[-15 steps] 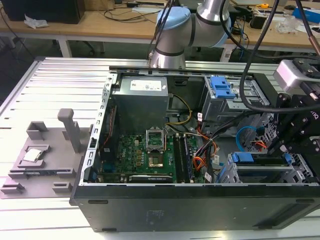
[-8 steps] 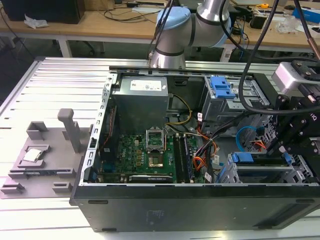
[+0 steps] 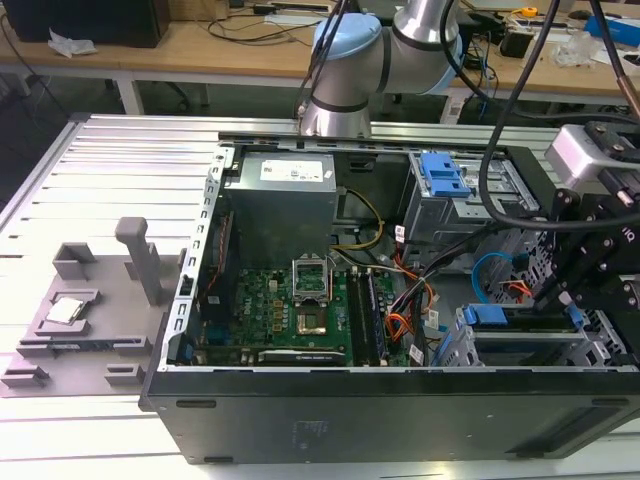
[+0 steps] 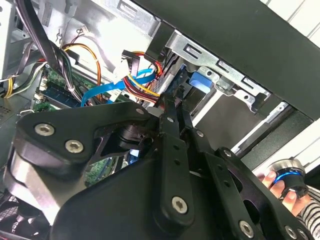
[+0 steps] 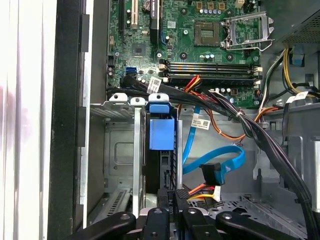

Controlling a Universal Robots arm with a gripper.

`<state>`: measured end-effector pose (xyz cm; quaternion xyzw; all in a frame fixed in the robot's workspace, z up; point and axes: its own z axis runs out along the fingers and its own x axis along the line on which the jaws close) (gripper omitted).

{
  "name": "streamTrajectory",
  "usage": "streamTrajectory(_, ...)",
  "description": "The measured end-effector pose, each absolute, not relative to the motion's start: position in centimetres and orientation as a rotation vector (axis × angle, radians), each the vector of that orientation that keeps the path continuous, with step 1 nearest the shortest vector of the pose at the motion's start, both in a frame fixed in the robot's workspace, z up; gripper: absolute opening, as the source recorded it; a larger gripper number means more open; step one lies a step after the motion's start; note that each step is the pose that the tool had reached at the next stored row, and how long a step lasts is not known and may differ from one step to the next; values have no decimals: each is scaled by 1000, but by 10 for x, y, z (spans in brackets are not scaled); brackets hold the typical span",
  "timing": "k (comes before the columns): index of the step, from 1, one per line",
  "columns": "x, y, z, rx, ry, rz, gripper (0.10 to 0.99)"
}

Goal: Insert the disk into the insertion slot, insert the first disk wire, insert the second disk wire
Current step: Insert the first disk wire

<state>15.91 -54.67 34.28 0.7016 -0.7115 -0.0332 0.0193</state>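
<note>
As the arm (image 3: 350, 60) leans in, table (image 3: 110, 160): ribbed aluminium slats
room: wooden benches (image 3: 210, 50) behind
disk (image 5: 161, 132): in the insertion slot (image 5: 120, 145)
gripper (image 5: 172, 196): narrow, pinching a wire plug (image 5: 186, 193)

The ribbed metal desk (image 3: 120, 170) carries an open black computer case (image 3: 400, 420). Beside this case, on the exterior view's left, lies a grey plastic fixture (image 3: 100, 340).

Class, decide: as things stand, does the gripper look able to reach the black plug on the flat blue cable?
Probably yes: the black plug on the flat blue cable hangs in the open close to the gripper, though a red-yellow-orange wire bundle lies beside it.
</note>
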Motion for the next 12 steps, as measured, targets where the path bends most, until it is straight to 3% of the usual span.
streamTrajectory(12,161,-549,335,2177,-2208,-109,169)
